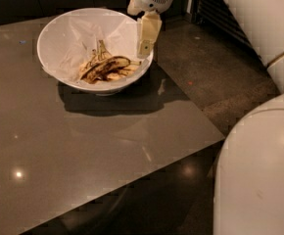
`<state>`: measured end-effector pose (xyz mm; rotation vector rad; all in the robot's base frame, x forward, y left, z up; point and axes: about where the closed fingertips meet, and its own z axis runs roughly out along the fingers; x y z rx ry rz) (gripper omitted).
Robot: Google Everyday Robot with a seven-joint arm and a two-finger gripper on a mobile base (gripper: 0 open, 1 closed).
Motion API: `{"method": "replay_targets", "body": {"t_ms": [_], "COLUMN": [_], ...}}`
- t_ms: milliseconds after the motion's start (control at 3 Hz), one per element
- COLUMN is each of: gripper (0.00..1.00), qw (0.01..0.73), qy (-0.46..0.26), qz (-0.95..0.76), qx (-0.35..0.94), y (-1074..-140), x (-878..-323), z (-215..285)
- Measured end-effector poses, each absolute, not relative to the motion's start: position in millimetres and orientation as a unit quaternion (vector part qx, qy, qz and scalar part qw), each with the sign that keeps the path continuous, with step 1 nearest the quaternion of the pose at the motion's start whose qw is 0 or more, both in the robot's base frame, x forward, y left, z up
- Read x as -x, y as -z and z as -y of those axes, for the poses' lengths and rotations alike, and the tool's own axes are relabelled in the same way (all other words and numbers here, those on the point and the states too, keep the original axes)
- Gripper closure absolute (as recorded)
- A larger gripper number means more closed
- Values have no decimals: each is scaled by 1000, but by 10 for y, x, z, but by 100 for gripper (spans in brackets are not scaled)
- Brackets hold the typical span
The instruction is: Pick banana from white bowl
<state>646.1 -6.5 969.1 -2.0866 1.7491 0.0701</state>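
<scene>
The white bowl, lined with crinkled white paper, stands on the grey table at the back. The banana, dark and blotched, lies in the bowl's bottom right part among paler peel scraps with an upright stem. My gripper hangs over the bowl's right rim, just right of and above the banana, not touching it. It holds nothing that I can see.
The grey table ends at a right edge near the bowl and a front edge lower down. Dark speckled floor lies to the right. My white body fills the lower right; a white arm section is at the upper right.
</scene>
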Motion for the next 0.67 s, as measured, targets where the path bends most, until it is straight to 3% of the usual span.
{"method": "replay_targets", "body": {"t_ms": [667], "gripper": [17], "qw": [196], "qy": [-41], "qz": [-640], "qx": [742], "y": [-9548], "x": [-6502], "z": [-32]}}
